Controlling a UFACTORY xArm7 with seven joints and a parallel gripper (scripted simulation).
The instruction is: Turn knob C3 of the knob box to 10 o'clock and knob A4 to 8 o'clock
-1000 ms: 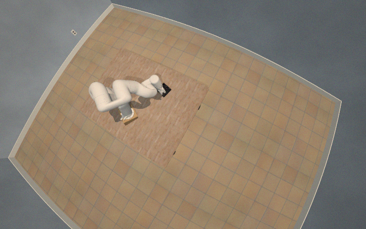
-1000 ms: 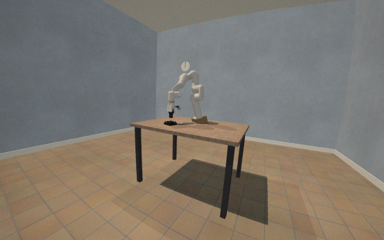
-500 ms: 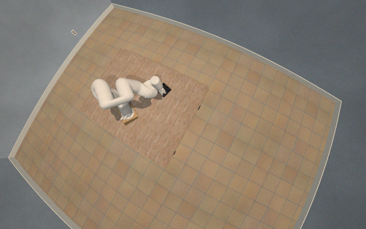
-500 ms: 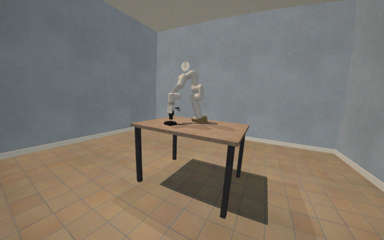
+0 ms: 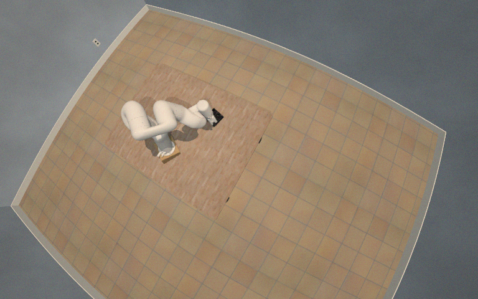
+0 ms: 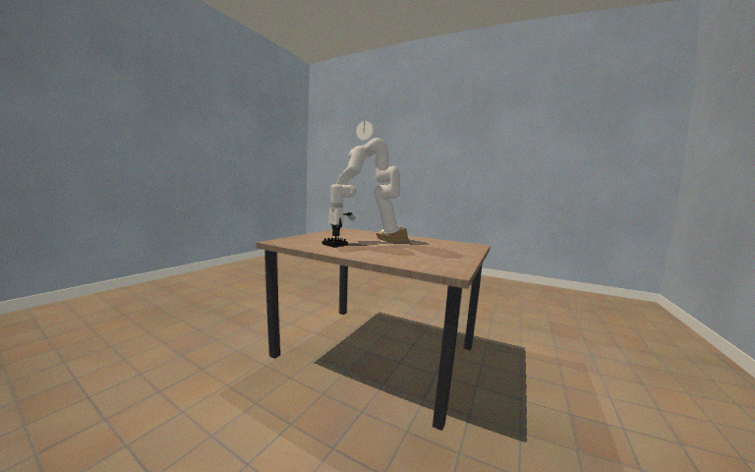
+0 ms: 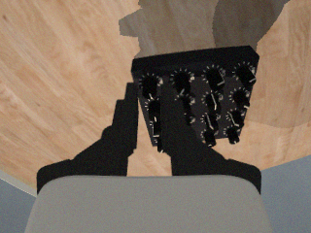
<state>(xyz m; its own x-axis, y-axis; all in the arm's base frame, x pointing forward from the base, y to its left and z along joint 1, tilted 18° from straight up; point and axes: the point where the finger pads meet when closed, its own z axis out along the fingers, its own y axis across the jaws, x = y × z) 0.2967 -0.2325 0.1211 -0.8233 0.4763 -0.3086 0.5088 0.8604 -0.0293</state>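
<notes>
Wrist view: black knob box (image 7: 194, 93) — sixteen white-lined knobs — below the narrowly parted, empty hand (image 7: 148, 131).

One white seven-joint arm (image 6: 367, 166) carrying one black two-fingered gripper (image 7: 154, 131); one black square knob box (image 7: 194, 65) bearing sixteen small black knobs in four rows of four (some partly hidden behind the fingers); one wooden table (image 6: 412, 266) on four dark legs; one round wall clock (image 6: 363, 129).
</notes>
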